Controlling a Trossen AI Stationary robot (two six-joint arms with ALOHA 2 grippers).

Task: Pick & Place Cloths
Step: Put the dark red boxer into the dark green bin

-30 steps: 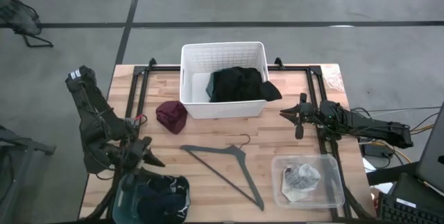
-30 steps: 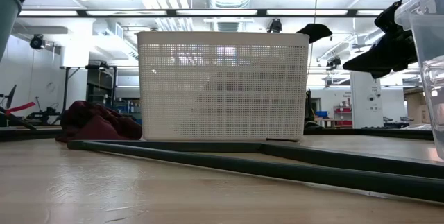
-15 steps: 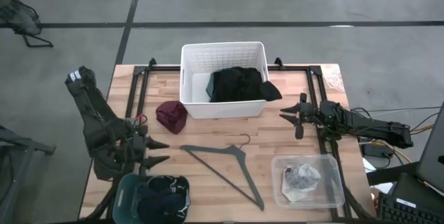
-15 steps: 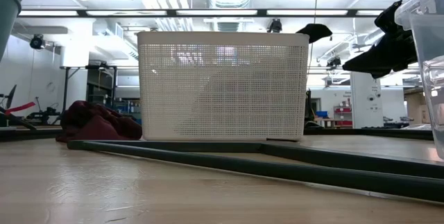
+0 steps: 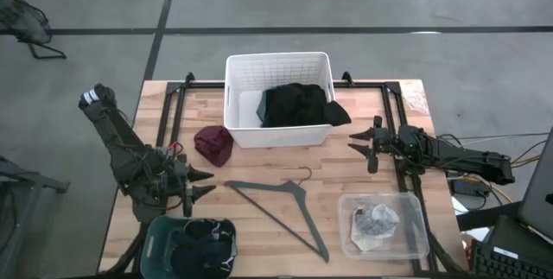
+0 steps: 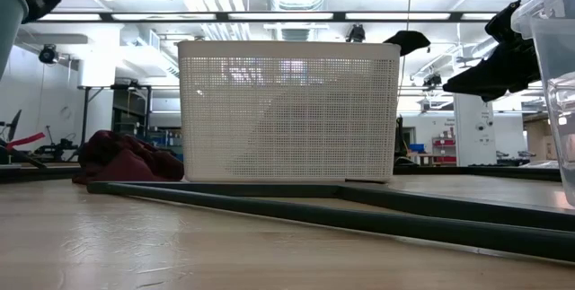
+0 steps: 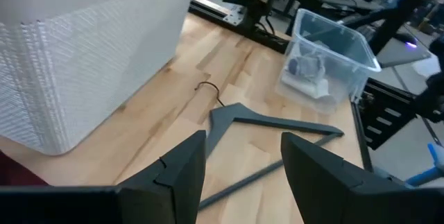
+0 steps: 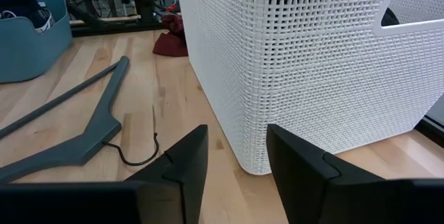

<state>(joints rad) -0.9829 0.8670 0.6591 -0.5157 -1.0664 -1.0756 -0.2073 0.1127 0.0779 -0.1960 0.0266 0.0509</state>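
A maroon cloth (image 5: 213, 145) lies bunched on the table to the left of the white basket (image 5: 238, 67), also showing as the maroon cloth (image 6: 126, 160). Inside the basket a black cloth (image 5: 298, 104) drapes over the right rim, with a teal piece (image 5: 250, 106) beside it. A dark navy cloth (image 5: 192, 244) fills the teal bin (image 5: 155, 236). Small white and pale pieces (image 5: 373, 221) sit in a clear container (image 5: 415, 227). My left gripper (image 5: 202, 184) hovers open between bin and maroon cloth. My right gripper (image 5: 359, 144) waits open to the right of the basket.
A grey hanger (image 5: 281, 206) lies flat in the middle of the table, its hook (image 7: 206, 89) toward the basket. Black rails (image 5: 168, 115) run along the left and right sides. Bare wood shows between hanger and left gripper (image 7: 239, 175).
My left gripper has moved from above the teal bin toward the table's right and far side, closer to the maroon cloth. No cloth has moved.
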